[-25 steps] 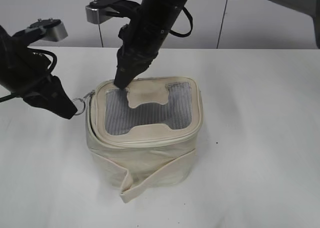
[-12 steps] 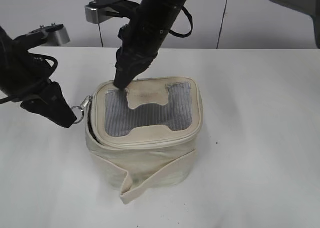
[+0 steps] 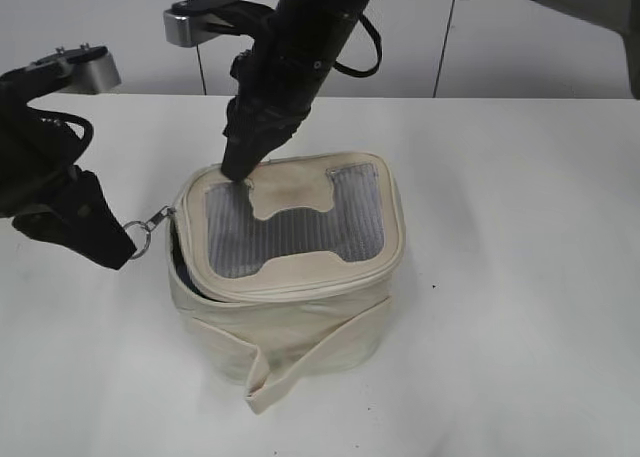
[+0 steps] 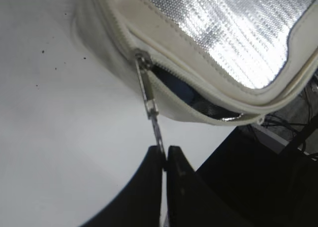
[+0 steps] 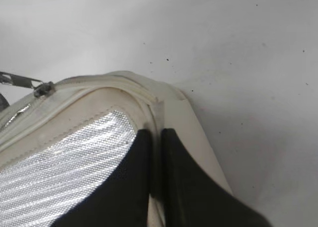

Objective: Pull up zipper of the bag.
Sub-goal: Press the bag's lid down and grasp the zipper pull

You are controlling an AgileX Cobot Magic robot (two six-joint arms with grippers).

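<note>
The cream-white bag (image 3: 300,312) stands mid-table, its lid with grey mesh panel (image 3: 290,239) facing up. The cream zipper (image 4: 208,95) runs round the lid's rim, with a dark gap open below it at the left side. A silver pull (image 3: 152,221) sticks out to the left, stretched taut. My left gripper (image 3: 122,253) is shut on the pull's end, as the left wrist view shows (image 4: 164,151) with the pull (image 4: 148,95). My right gripper (image 3: 235,169) is shut, its tips pinching the bag's rim at the back-left corner (image 5: 155,133). The pull's slider (image 5: 43,88) lies left of it.
The loose fabric strap (image 3: 300,362) hangs down the bag's front onto the white table (image 3: 520,277). A pale wall stands behind the table. In the left wrist view the table's edge and dark cables (image 4: 278,137) show beyond the bag.
My left gripper has moved left and down with the pull in it. The bag's left side has been drawn leftward and the gap under the lid shows wider. The right gripper stays on the rim.
</note>
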